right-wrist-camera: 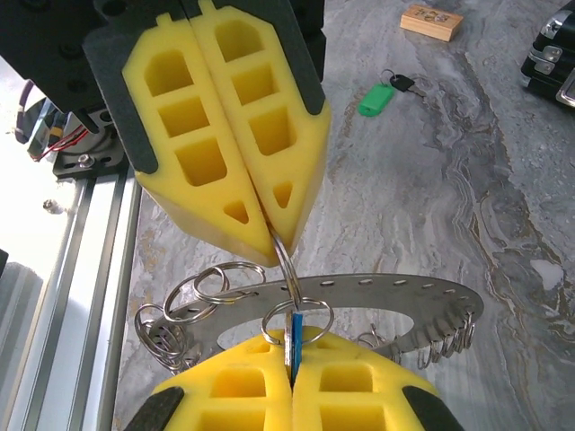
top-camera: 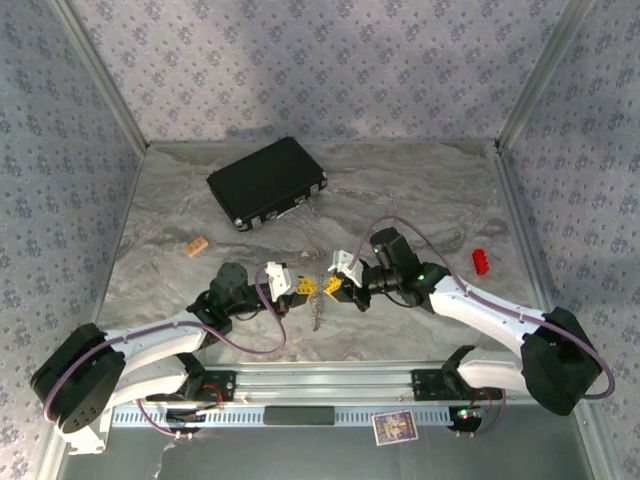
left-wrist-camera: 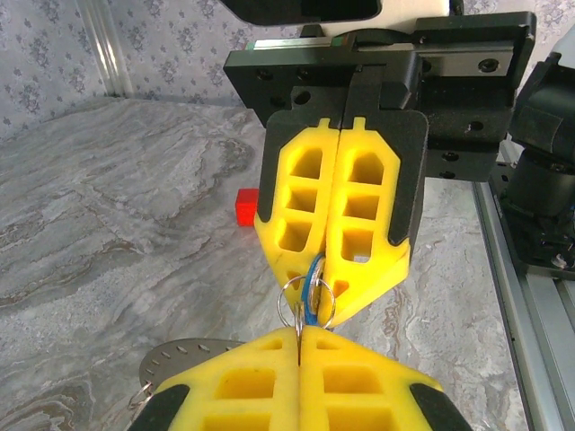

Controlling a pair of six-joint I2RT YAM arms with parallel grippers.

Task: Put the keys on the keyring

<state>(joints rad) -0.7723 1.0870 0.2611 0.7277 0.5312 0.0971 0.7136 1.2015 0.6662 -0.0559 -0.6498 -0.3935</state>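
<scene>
Grey metal, flat and toothed along its rim, the keyring sits near the middle of the table, toward the near edge and directly between the two fingertip pairs. Several small wire rings hang through the holes in its band. The blue key is right at it, showing as a thin blue sliver pinched in the seam of the right gripper, whose jaws are closed tight on it, with a little loop of wire circling the key just above the pads. From the left, the left gripper meets it tip to tip, its jaws also pressed together, and nips a small split ring that reaches down to the keyring's band. Whether that wire has already passed through the blue key's loop is hard to tell, since the rings overlap closely. The step in hand looks like threading the blue key on, with the first of the two keys only partly done. The next move calls for a very small, steady motion: one side holds the wire firm while the other walks the key's loop along the coil without letting the grip slip. The green key lies untouched on the table further left, near a wooden block, and has to be fetched afterwards. A black case rests at the far left and a red block at the right, both well apart from the work.
</scene>
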